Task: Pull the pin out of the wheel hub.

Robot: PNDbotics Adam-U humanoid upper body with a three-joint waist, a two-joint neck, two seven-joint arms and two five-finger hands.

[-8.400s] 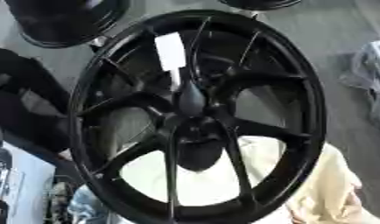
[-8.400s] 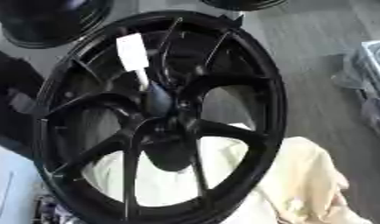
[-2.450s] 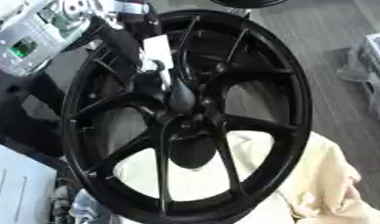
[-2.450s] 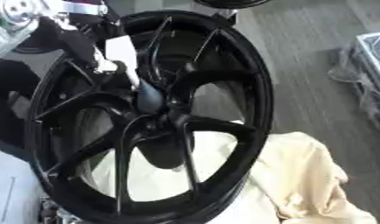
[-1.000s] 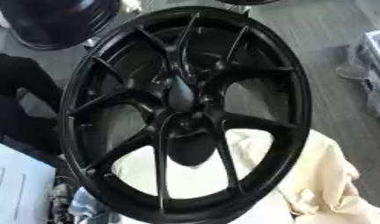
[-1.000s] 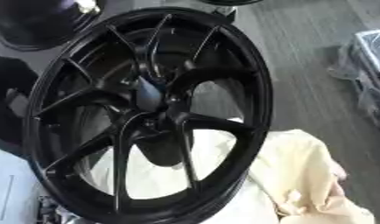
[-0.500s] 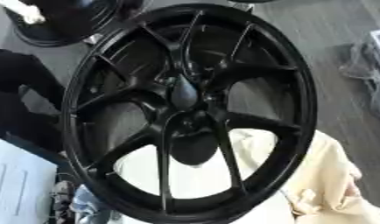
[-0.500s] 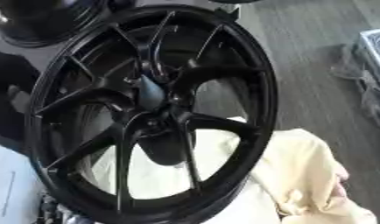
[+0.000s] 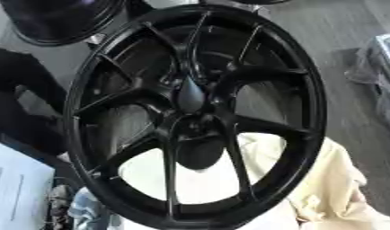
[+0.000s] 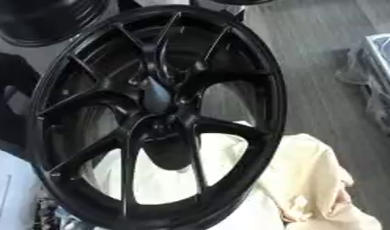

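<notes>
Both eye views look down, close on wheel hub (image 9: 190, 117), nearly identical.

A workshop or garage: a large black spoked alloy wheel hub (image 9: 194, 117) over grey plank flooring (image 9: 324, 40), another black rim (image 9: 60, 20) stored behind, crumpled cream cloth (image 9: 332, 188) underneath.

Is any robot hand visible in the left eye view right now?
No: the view shows only the black wheel hub resting against a cream cloth, with no hand anywhere in frame.

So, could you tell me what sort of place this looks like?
Probably a wheel workshop or garage: a large black wheel hub fills the view, another dark rim lies behind it, and a cream cloth sits on the grey floor.
</notes>
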